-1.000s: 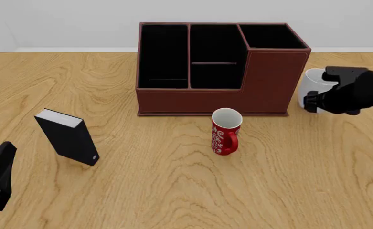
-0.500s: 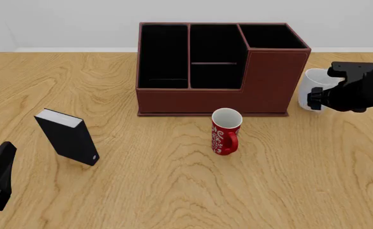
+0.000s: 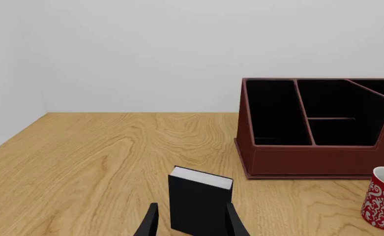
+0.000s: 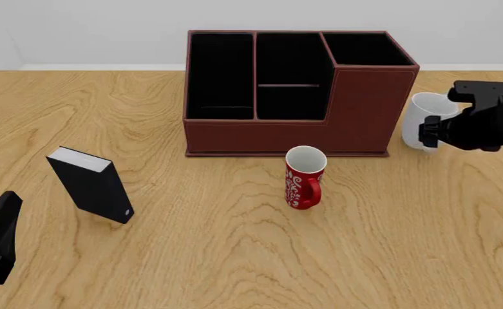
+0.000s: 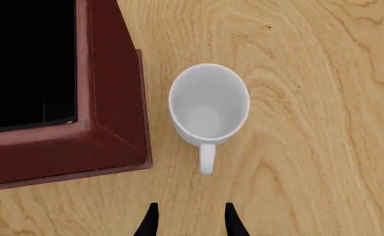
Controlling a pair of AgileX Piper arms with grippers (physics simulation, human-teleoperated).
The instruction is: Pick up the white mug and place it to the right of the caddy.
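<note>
The left gripper (image 3: 189, 227) rests low at the near left, fingers apart, empty, facing the black box (image 4: 91, 185). The caddy (image 4: 294, 96) sits centre-back, the red mug (image 4: 304, 177) before it. The white mug (image 5: 208, 105) stands upright just right of the caddy (handle toward the arm). The right gripper (image 5: 189, 223) hovers above, fingers apart, holding nothing.

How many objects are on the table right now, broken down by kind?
Mugs: 2, the white mug and the red mug
Organiser boxes: 1, the caddy
Small black boxes: 1, the black box
Total: 4
</note>
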